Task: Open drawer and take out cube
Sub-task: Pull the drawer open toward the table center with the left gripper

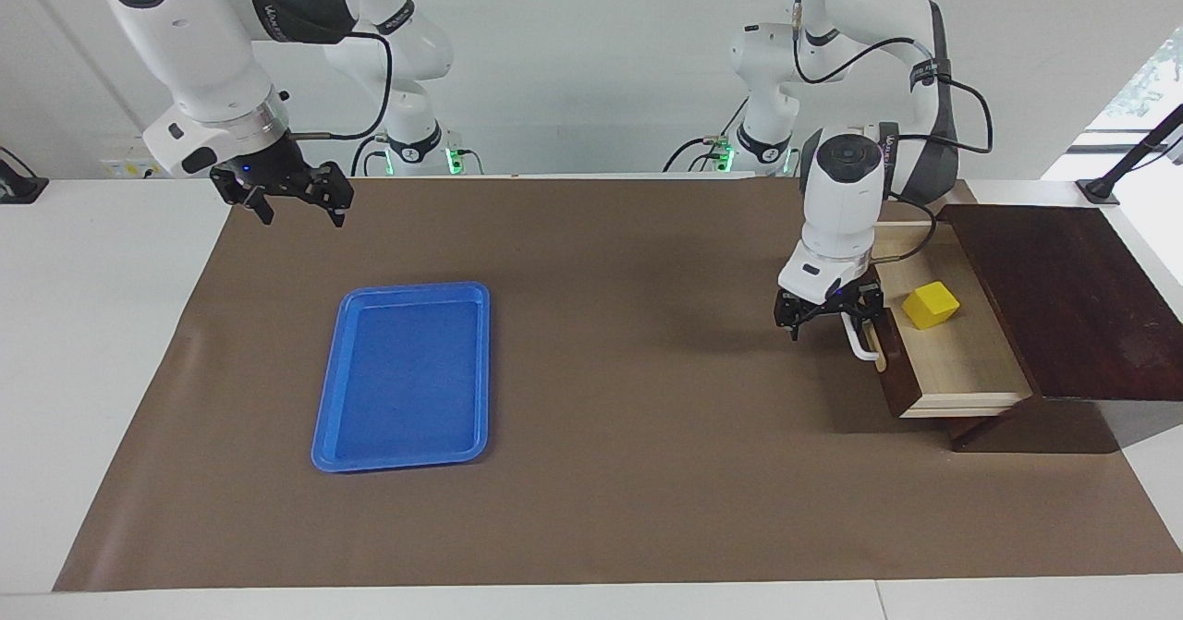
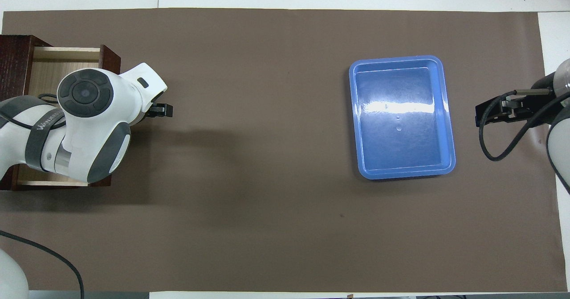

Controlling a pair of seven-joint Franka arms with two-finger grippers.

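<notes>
The drawer (image 1: 961, 366) stands pulled out of its dark wood cabinet (image 1: 1063, 297) at the left arm's end of the table, its pale inside showing. A yellow cube (image 1: 931, 305) lies in it, toward the end nearer the robots. My left gripper (image 1: 829, 318) is low at the drawer's front, open, its fingers astride the white handle (image 1: 861, 343). In the overhead view the left arm covers the cube and most of the drawer (image 2: 49, 65); only the left gripper's tip (image 2: 161, 110) shows. My right gripper (image 1: 282, 202) waits open in the air over the mat's side, beside the tray.
An empty blue tray (image 1: 404, 375) (image 2: 403, 116) lies on the brown mat (image 1: 628, 472), toward the right arm's end. The right gripper (image 2: 492, 112) shows at the overhead view's edge, beside the tray.
</notes>
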